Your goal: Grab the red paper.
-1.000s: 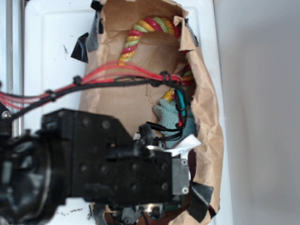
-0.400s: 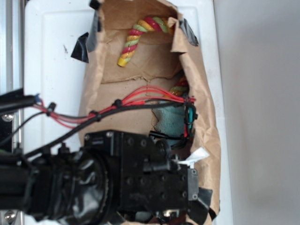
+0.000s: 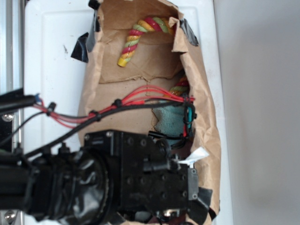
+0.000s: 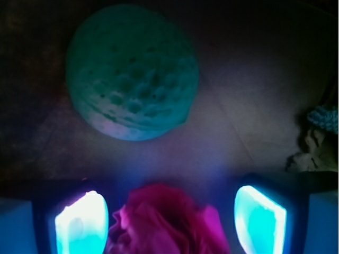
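Looking down the wrist view, you had the red paper [image 4: 167,222] lying between the released gripper's [image 4: 170,222] glowing fingers [image 4: 80,225], below the green ball [image 4: 132,71].

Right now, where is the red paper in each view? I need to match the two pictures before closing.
Exterior: the red paper is not visible; the arm's black body covers the lower end of the brown paper bag.
Wrist: the red paper sits at bottom centre, between the fingers of the open gripper, below the green ball.
Shared landmark: the teal cloth, at the right edge in the wrist view.
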Robot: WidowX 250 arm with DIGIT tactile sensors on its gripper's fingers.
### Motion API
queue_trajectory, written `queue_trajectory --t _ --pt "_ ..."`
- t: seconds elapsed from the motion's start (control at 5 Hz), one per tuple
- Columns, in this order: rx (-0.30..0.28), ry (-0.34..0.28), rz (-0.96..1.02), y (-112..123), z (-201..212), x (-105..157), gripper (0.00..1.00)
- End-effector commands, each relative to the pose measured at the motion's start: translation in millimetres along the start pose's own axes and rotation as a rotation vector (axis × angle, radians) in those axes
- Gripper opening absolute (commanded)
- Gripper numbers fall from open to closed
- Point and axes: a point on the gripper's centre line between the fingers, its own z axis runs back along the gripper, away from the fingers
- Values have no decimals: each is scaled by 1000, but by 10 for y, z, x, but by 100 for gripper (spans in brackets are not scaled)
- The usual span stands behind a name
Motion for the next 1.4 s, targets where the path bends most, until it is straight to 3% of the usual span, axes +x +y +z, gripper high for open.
queue_trajectory --t 0.0,1.0,1.2 --pt "3 -66 2 12 135 -111 0" --pt "5 -118 53 89 287 -121 0" --pt "29 -130 76 152 371 -135 0"
